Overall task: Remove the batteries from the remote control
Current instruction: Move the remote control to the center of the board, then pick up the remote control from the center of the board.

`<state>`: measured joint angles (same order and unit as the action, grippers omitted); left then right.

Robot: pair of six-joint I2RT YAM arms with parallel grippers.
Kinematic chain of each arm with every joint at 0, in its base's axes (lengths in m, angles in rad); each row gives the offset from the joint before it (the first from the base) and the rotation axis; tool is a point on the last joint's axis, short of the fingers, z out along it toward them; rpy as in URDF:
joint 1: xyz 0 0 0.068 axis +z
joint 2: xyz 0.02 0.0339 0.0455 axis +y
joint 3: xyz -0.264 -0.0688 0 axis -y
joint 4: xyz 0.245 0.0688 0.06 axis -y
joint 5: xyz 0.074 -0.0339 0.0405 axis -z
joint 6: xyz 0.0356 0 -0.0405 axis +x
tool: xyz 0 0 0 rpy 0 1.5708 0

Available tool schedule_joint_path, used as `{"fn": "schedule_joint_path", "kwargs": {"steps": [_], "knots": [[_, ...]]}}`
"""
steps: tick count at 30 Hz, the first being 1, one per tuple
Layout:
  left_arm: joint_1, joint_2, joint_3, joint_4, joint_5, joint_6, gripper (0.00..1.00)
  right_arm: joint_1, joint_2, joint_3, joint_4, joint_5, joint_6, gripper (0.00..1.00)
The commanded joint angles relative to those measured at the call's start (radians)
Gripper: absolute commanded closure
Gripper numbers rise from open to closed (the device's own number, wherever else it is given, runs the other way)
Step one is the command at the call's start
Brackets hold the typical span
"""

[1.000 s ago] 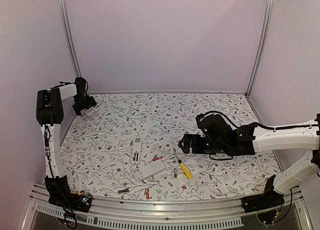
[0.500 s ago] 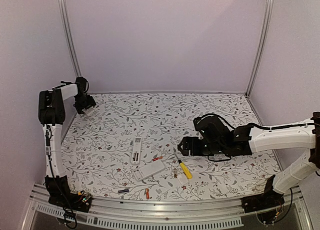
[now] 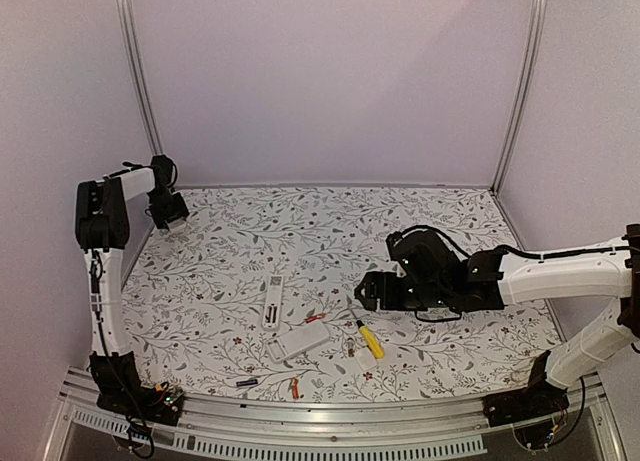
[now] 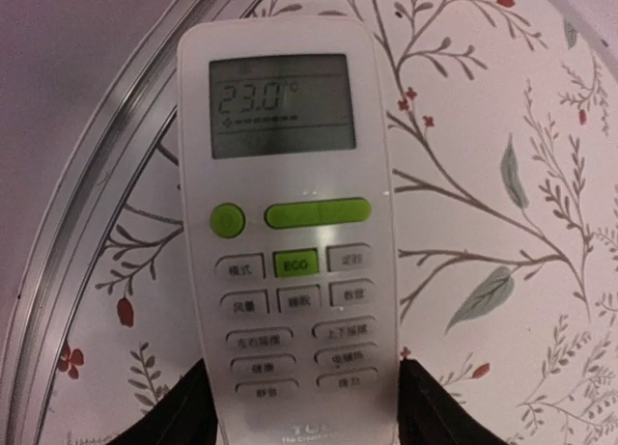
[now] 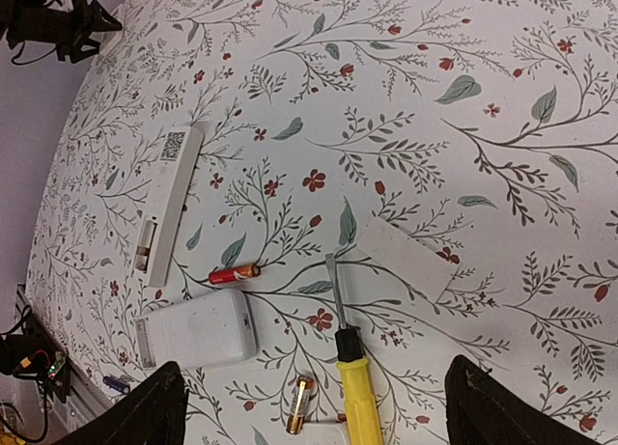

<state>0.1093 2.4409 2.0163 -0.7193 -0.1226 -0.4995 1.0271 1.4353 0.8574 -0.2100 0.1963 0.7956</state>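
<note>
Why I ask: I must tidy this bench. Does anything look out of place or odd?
Yes: batteries lie scattered loose: a red one by the slim remote, one beside the screwdriver, two at the table near edge.

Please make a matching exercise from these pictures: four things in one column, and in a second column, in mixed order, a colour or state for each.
Things:
1. slim remote
2. battery beside it
3. display remote
4. screwdriver

Colour or state:
A. clamped in the left jaws
B. red
C. yellow handle
D. lying flat, QR label up

Pairs: 1-D, 2-B, 3-A, 4-C
</note>
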Motion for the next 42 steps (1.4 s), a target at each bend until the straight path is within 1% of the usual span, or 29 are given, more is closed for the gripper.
{"fn": "schedule_joint_path", "kwargs": {"steps": [1, 4, 10, 12, 14, 17, 21, 26, 32, 34, 37, 38, 42], "knots": [[-0.017, -0.105, -0.096, -0.038, 0.047, 0.056, 0.39, -0.006, -0.025, 0.014, -0.012, 0.027, -0.008, 0.09], [-0.037, -0.198, -0.223, 0.01, 0.097, 0.074, 0.39, -0.005, -0.031, 0.011, -0.014, 0.027, -0.007, 0.09], [-0.104, -0.415, -0.499, 0.063, 0.104, 0.095, 0.4, -0.005, -0.059, -0.025, -0.017, 0.028, 0.006, 0.09], [-0.142, -0.516, -0.6, 0.086, 0.114, 0.093, 0.4, -0.005, -0.079, -0.04, -0.019, 0.029, 0.012, 0.09], [-0.173, -0.585, -0.684, 0.092, 0.126, 0.086, 0.4, -0.006, -0.094, -0.053, -0.02, 0.028, 0.018, 0.09], [-0.199, -0.658, -0.784, 0.094, 0.167, 0.069, 0.4, -0.005, -0.111, -0.071, -0.02, 0.024, 0.025, 0.09], [-0.22, -0.707, -0.896, 0.095, 0.173, 0.062, 0.4, -0.005, -0.126, -0.091, -0.022, 0.019, 0.031, 0.09], [-0.246, -0.741, -0.97, 0.096, 0.155, 0.059, 0.4, -0.005, -0.15, -0.115, -0.018, 0.009, 0.042, 0.09], [-0.27, -0.73, -0.997, 0.095, 0.14, 0.06, 0.36, -0.005, -0.166, -0.132, -0.008, 0.001, 0.056, 0.09], [-0.271, -0.715, -0.99, 0.094, 0.13, 0.064, 0.33, -0.005, -0.173, -0.14, -0.006, -0.004, 0.06, 0.09], [-0.272, -0.684, -0.97, 0.09, 0.126, 0.061, 0.26, -0.005, -0.192, -0.151, -0.008, -0.007, 0.066, 0.09], [-0.271, -0.674, -0.964, 0.088, 0.098, 0.06, 0.24, -0.005, -0.199, -0.155, -0.007, -0.005, 0.068, 0.09], [-0.273, -0.633, -0.943, 0.074, 0.067, 0.049, 0.2, -0.005, -0.224, -0.167, -0.013, 0.003, 0.074, 0.09]]}}
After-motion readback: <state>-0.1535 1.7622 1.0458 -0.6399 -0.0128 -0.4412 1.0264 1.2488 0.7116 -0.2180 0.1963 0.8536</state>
